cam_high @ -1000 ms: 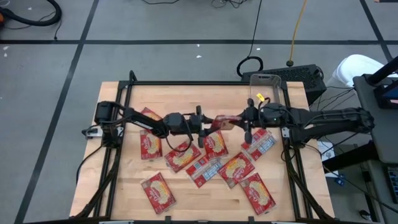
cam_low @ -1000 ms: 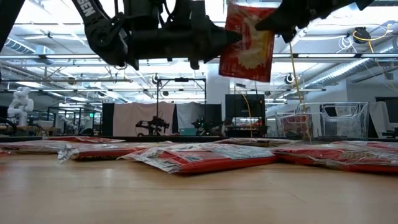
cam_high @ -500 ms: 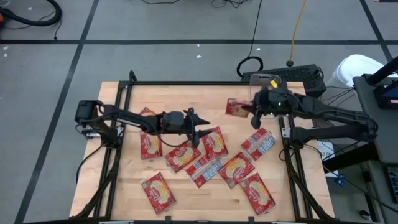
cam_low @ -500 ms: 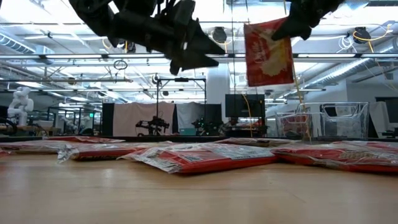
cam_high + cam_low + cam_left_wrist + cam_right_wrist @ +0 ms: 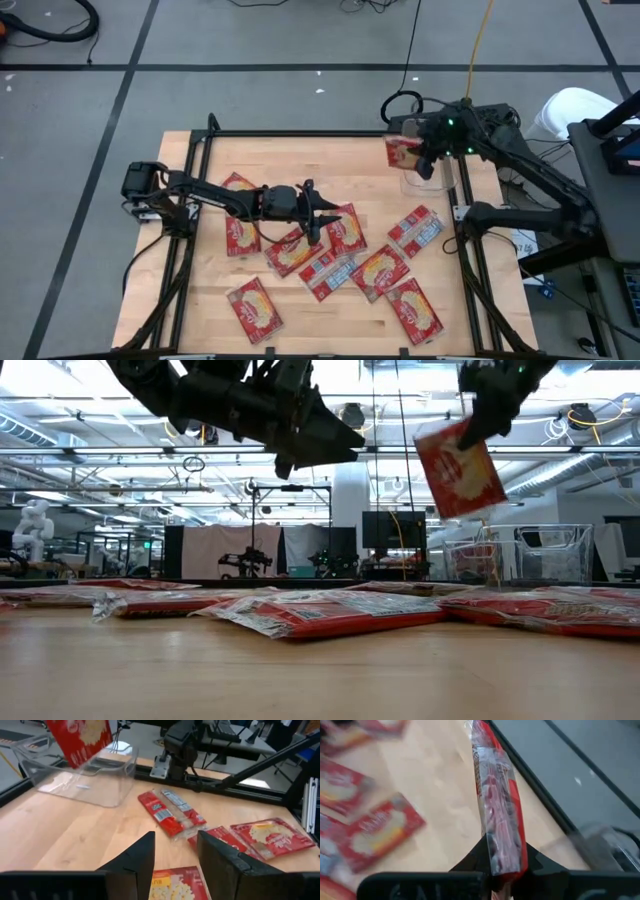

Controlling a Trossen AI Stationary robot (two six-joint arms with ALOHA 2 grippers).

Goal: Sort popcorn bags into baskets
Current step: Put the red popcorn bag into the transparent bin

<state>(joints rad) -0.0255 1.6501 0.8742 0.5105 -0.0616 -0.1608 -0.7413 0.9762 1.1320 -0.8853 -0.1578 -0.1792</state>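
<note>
Two dark jaws of the left gripper (image 5: 175,865) are seen parted above the wooden counter (image 5: 60,840), with a red popcorn bag (image 5: 172,887) lying flat between and below them. Farther off, a clear plastic basket (image 5: 80,775) is set on the counter, and a red bag (image 5: 80,737) is held tilted above it. A packet showing a printed back (image 5: 170,812) and another red bag (image 5: 272,837) lie beyond.

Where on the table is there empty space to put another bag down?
Bare wood shows along the far edge of the wooden table, between its black frame and the clear plastic tub, and in the near strip left of the flat red popcorn packets. The middle is crowded with packets. The right pincer holds one red packet by the tub.
</note>
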